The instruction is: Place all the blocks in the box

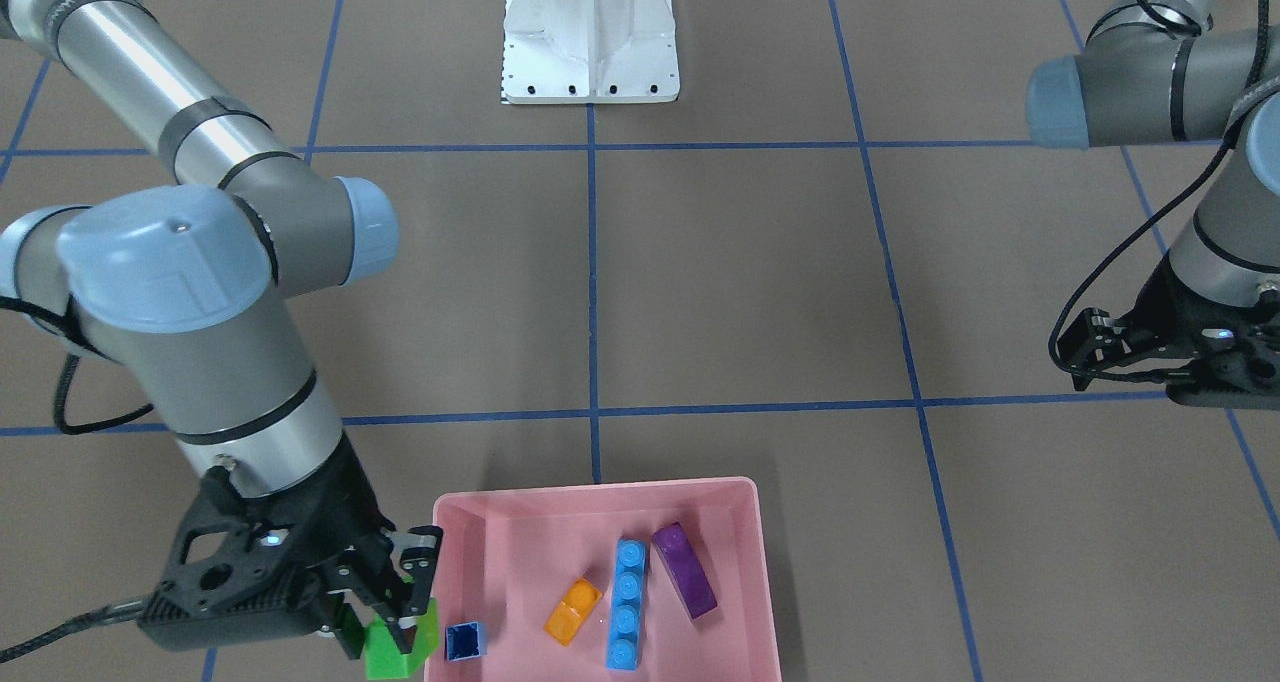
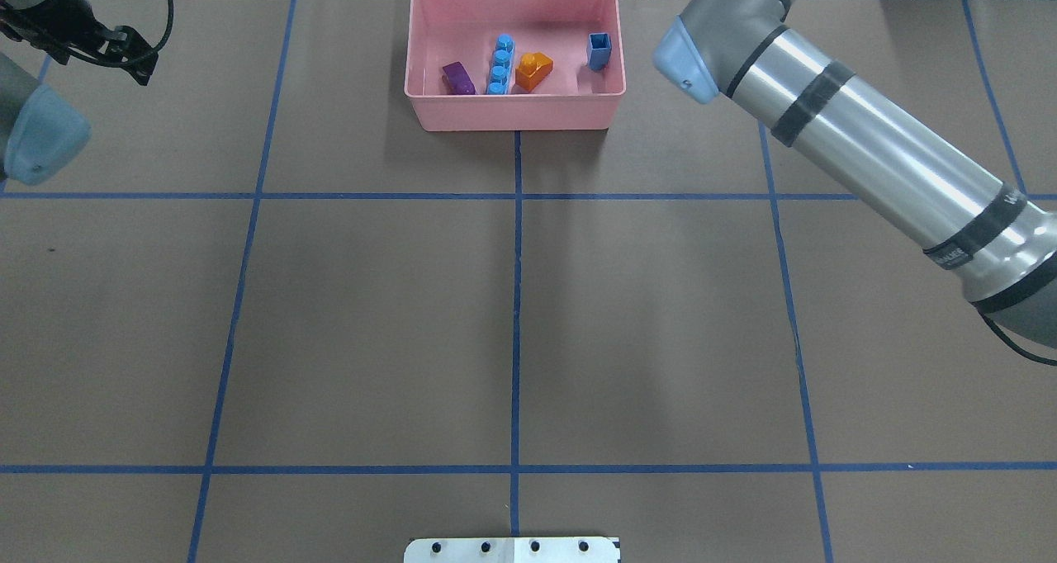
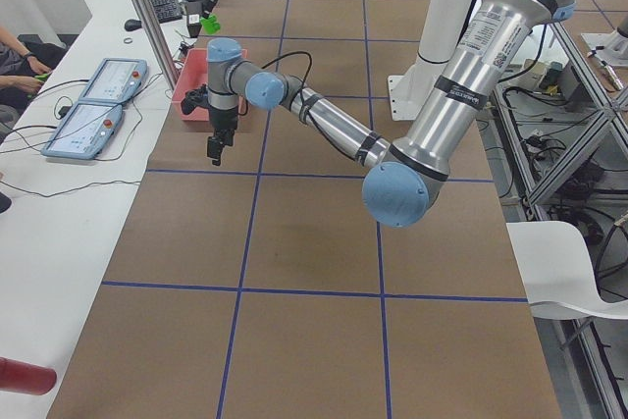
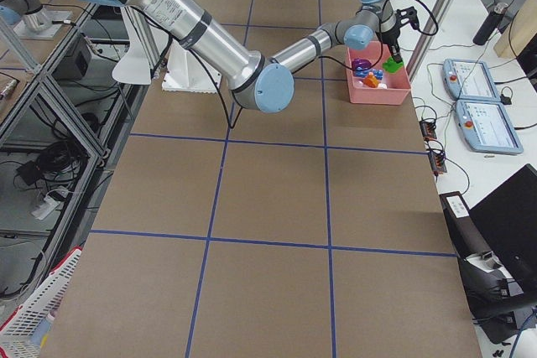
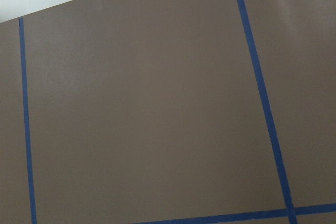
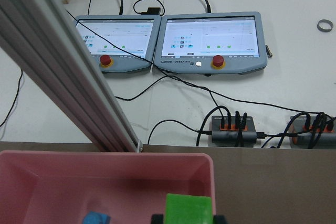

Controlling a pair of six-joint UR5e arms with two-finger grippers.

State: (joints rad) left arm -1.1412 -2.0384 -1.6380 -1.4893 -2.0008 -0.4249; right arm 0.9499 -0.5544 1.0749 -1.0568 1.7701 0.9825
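The pink box (image 1: 600, 489) sits at the table's far edge from the robot. Inside it lie a purple block (image 1: 685, 570), a long blue block (image 1: 627, 604), an orange block (image 1: 573, 611) and a tiny blue block (image 1: 465, 641). My right gripper (image 1: 385, 634) is shut on the green block (image 1: 402, 644), held right at the box's side wall, about over its rim. In the right wrist view the green block (image 6: 189, 209) hangs just inside the box's corner (image 6: 209, 163). My left gripper (image 1: 1068, 350) hovers open and empty, far off to the side.
The white robot base (image 1: 590, 37) stands at the table's robot side. Just beyond the box runs the table edge, with an aluminium post (image 6: 68, 77), two touch panels (image 6: 207, 43) and cables behind it. A person's arms (image 3: 15, 56) rest at that bench.
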